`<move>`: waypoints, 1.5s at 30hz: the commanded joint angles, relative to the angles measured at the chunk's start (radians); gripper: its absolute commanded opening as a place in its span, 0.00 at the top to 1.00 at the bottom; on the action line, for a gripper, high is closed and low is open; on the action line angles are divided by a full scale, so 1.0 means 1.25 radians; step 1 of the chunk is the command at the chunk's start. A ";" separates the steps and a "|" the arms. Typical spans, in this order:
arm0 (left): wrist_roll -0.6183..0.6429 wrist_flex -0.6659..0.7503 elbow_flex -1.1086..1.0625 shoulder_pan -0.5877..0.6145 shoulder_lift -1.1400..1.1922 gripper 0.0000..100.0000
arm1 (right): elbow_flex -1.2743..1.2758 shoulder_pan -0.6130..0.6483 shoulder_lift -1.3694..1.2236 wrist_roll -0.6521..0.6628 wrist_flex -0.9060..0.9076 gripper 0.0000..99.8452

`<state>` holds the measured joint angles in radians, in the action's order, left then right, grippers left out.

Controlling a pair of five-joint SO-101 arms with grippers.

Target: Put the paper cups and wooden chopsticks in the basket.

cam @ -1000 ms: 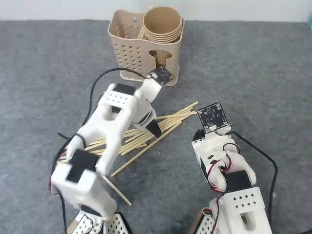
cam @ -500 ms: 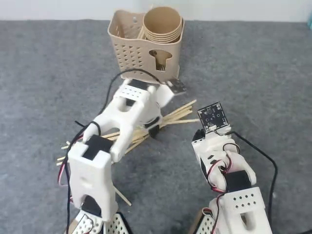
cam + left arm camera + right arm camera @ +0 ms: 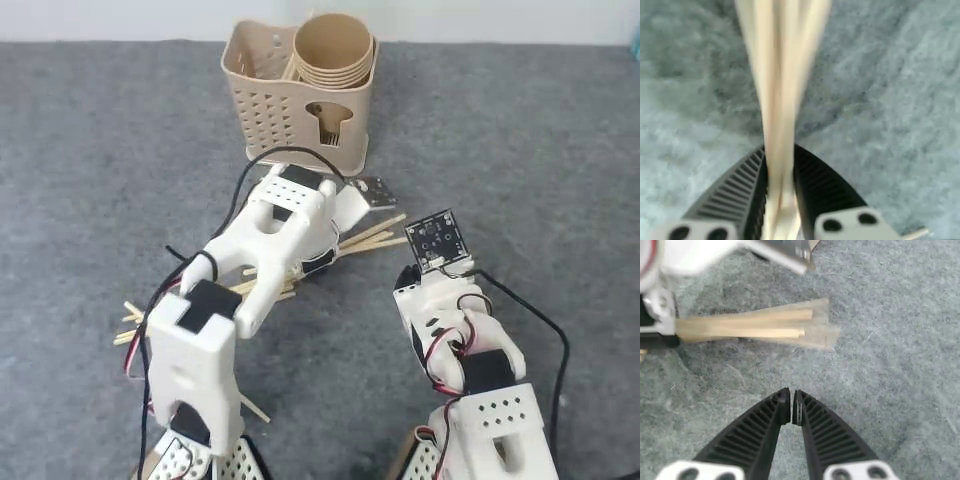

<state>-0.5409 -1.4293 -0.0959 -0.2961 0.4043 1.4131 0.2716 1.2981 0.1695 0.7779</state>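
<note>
Holding wooden chopsticks (image 3: 782,75) tightly in the left fingers (image 3: 825,190) near the basket (image 3: 290,110), with the right fingers (image 3: 765,435) closed empty above the worktop (image 3: 520,150)

Soft, even light fell from above. The left arm (image 3: 265,250) threw a faint shadow on the mat (image 3: 560,150); under the chopsticks (image 3: 750,325) lay a darker, soft-edged shadow. The basket (image 3: 240,45) was brightly lit.
</note>
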 commanded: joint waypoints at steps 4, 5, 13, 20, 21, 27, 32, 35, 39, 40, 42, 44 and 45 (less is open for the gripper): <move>0.069 -0.025 -0.051 0.000 -0.212 0.99 | -0.011 -0.010 0.014 0.014 -0.020 0.97; 0.081 -0.025 -0.060 0.000 -0.238 0.99 | -0.011 -0.010 0.014 0.014 -0.020 0.97; 0.125 -0.049 -0.091 -0.002 -0.416 0.99 | -0.012 -0.010 0.014 0.014 -0.020 0.97; 0.160 -0.034 -0.088 -0.001 -0.555 0.99 | -0.012 -0.012 0.014 0.014 -0.020 0.97; 0.180 -0.017 -0.088 0.001 -0.568 0.99 | -0.012 -0.012 0.014 0.014 -0.020 0.97; 0.279 0.157 -0.089 0.006 -0.606 0.99 | -0.012 -0.012 0.014 0.014 -0.020 0.97; 0.324 0.350 -0.088 0.038 -0.606 0.99 | -0.012 -0.012 0.014 0.014 -0.020 0.97; 0.358 0.460 -0.089 0.077 -0.608 0.99 | -0.012 -0.012 0.014 0.014 -0.020 0.97; 0.403 0.563 -0.087 0.117 -0.608 0.99 | -0.012 -0.012 0.014 0.014 -0.020 0.97; 0.406 0.586 -0.087 0.123 -0.608 0.99 | -0.012 -0.012 0.014 0.014 -0.020 0.97; 0.408 0.627 -0.087 0.131 -0.608 0.99 | -0.012 -0.012 0.014 0.014 -0.020 0.97; 0.408 0.676 -0.087 0.134 -0.608 0.99 | -0.012 -0.012 0.014 0.014 -0.020 0.97; 0.408 0.698 -0.087 0.134 -0.608 0.99 | -0.012 -0.012 0.014 0.014 -0.020 0.97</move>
<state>-0.0468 -0.6467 -0.2186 -0.1381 -0.3076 1.4131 0.2716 1.2981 0.1695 0.7779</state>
